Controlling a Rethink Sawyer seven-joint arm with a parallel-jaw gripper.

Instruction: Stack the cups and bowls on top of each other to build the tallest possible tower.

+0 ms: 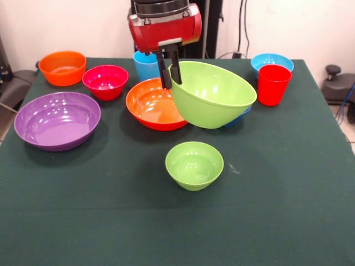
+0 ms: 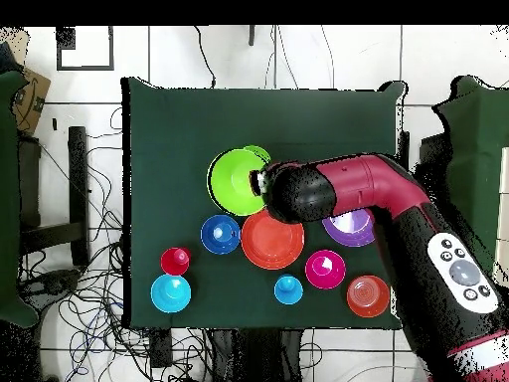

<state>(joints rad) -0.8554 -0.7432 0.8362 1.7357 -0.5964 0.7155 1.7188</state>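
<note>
My gripper (image 1: pixel 170 69) is shut on the left rim of the large lime green bowl (image 1: pixel 213 95) and holds it tilted above the table, between the large orange bowl (image 1: pixel 150 105) and the dark blue bowl (image 1: pixel 243 112), which is mostly hidden behind it. In the overhead view the held bowl (image 2: pixel 234 181) sits beside the arm's head, over the small lime green bowl (image 2: pixel 258 152). The large purple bowl (image 1: pixel 57 119) lies at the left. The small lime green bowl (image 1: pixel 194 164) stands in front. No pile of nested bowls shows.
The small orange bowl (image 1: pixel 62 67) and the magenta-red bowl (image 1: pixel 105 81) stand at the back left. The light blue cup (image 1: pixel 144 65) is behind the gripper. The red cup (image 1: pixel 273 84) and the light blue bowl (image 1: pixel 272 60) stand at the back right. The arm (image 2: pixel 378 194) covers part of the purple bowl (image 2: pixel 350 229).
</note>
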